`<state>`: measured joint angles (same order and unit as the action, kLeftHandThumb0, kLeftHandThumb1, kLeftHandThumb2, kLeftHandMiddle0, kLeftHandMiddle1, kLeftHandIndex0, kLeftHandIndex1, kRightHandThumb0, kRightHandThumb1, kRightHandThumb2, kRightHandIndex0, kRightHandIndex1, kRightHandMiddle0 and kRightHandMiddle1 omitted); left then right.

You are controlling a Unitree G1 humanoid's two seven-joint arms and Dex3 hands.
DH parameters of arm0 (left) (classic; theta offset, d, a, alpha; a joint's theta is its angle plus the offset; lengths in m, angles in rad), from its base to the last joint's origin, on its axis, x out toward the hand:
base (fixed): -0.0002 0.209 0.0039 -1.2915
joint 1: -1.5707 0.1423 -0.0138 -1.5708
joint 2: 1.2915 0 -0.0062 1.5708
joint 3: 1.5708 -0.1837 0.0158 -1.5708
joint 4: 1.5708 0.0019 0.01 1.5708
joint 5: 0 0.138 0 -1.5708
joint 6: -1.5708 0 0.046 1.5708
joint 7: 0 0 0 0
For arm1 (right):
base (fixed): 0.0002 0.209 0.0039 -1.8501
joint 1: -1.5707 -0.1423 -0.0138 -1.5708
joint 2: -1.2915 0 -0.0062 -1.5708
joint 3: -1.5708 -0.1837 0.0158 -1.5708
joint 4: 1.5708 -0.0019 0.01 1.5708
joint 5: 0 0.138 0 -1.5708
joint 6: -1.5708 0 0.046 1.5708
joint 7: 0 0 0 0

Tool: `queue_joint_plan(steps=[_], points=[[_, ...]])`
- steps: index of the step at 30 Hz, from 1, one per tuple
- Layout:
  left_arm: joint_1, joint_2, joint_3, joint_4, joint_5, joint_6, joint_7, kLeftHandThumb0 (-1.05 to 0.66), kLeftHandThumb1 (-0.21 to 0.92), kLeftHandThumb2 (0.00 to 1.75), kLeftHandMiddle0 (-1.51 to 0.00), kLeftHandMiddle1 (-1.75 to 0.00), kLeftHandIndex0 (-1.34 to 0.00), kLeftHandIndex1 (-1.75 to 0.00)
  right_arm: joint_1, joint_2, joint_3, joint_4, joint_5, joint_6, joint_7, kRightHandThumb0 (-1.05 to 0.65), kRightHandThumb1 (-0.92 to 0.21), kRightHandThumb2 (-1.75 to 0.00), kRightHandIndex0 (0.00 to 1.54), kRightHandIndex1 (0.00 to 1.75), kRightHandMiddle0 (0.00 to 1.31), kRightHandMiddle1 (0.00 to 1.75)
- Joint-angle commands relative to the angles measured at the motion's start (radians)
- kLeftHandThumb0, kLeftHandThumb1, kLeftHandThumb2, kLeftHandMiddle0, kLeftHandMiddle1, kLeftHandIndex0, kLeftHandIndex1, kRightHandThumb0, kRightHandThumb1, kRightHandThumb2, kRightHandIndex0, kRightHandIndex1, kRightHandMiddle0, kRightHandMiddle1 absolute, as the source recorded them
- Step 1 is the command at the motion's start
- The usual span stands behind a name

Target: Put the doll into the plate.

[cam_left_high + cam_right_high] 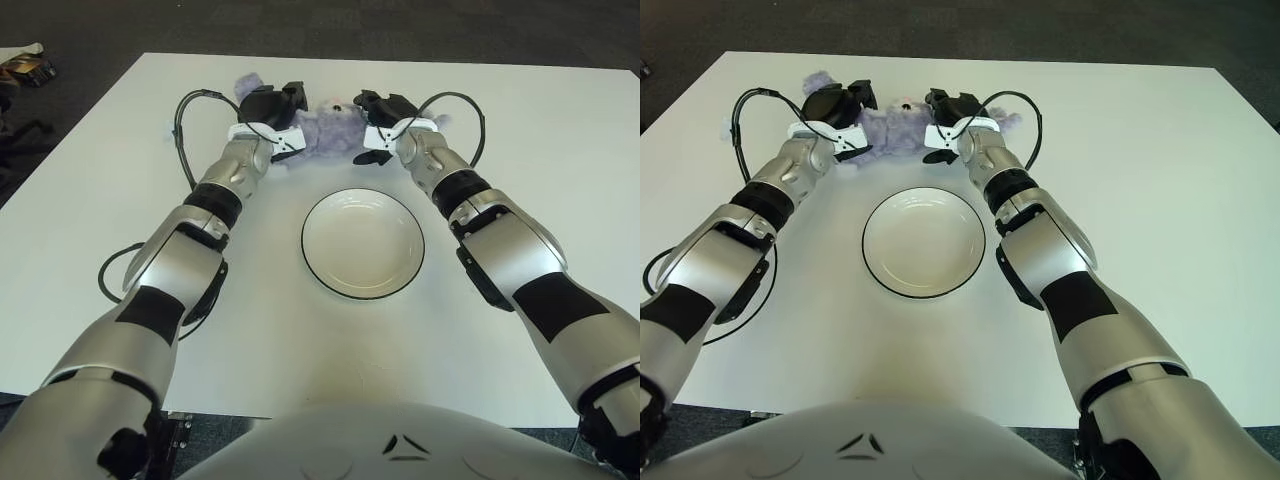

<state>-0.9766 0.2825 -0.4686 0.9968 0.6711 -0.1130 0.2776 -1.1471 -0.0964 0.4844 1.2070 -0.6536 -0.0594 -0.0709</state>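
doll (325, 128) between left hand (275, 104), right hand (378, 108)

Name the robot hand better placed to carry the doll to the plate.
Neither alone: the left robot hand and right robot hand flank the purple doll on opposite sides, beyond the empty plate. If one must lead, the right, since it shows closer above the plate.
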Motion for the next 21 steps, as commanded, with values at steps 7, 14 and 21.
queue_joint_plan(steps=[7, 14, 21], points=[[0.061, -0.024, 0.021, -0.079, -0.033, 0.026, -0.066, 0.0, 0.02, 1.57, -0.85, -1.5, -0.69, -1.75, -0.023, 0.0, -0.002, 0.023, 0.008, -0.016, -0.004, -0.8, -0.46, -0.68, 0.0, 1.01, 0.0, 0.43], [0.084, -0.023, 0.04, -0.135, -0.046, 0.038, -0.087, 0.0, 0.01, 1.58, -0.86, -1.51, -0.69, -1.75, -0.024, 0.0, -0.002, 0.025, 0.011, -0.012, 0.017, -0.62, -0.33, -0.85, 0.0, 0.93, 0.0, 0.41], [0.112, -0.021, 0.055, -0.201, -0.051, 0.045, -0.093, 0.0, 0.03, 1.6, -0.83, -1.62, -0.64, -1.75, -0.019, 0.002, -0.004, 0.026, 0.011, -0.005, 0.018, -0.3, -0.17, -1.08, 0.0, 0.82, 0.0, 0.46]])
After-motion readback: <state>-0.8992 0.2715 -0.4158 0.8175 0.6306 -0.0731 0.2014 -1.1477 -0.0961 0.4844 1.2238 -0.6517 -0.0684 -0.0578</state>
